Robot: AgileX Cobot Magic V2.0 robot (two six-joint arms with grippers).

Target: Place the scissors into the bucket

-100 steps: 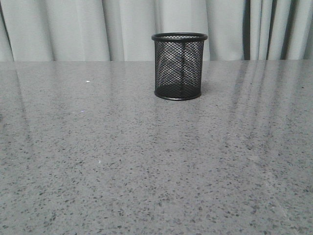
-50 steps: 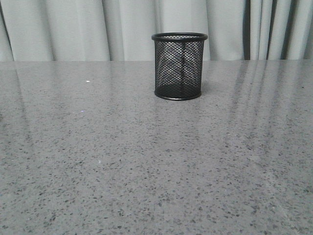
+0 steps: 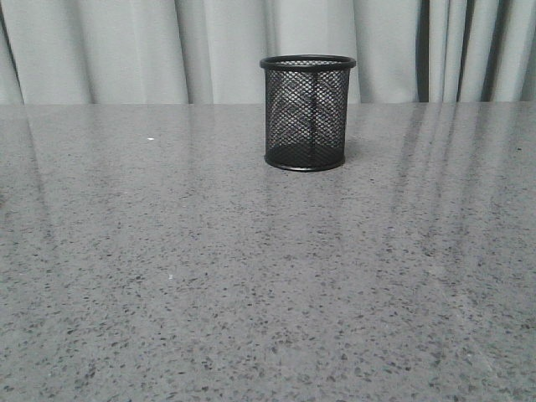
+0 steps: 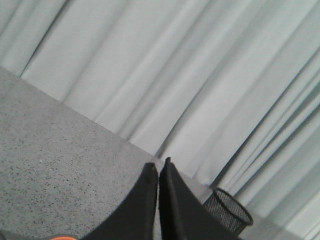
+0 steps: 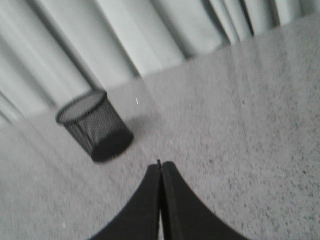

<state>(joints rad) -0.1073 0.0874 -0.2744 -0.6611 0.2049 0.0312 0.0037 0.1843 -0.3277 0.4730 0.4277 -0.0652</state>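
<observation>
The bucket (image 3: 306, 113), a black wire-mesh cup, stands upright and looks empty at the far middle of the grey table. It also shows in the left wrist view (image 4: 230, 214) and in the right wrist view (image 5: 94, 125), ahead of both grippers and well apart from them. My left gripper (image 4: 158, 167) is shut, its fingers together above the table. My right gripper (image 5: 160, 167) is shut too, with nothing clearly between its fingers. The scissors do not plainly show. An orange sliver (image 4: 62, 238) sits at the edge of the left wrist view; I cannot tell what it is. Neither gripper shows in the front view.
The speckled grey tabletop (image 3: 251, 276) stretches from the front edge to pale pleated curtains (image 3: 126, 50) behind the bucket. A small white speck (image 3: 150, 139) lies on the table at the far left.
</observation>
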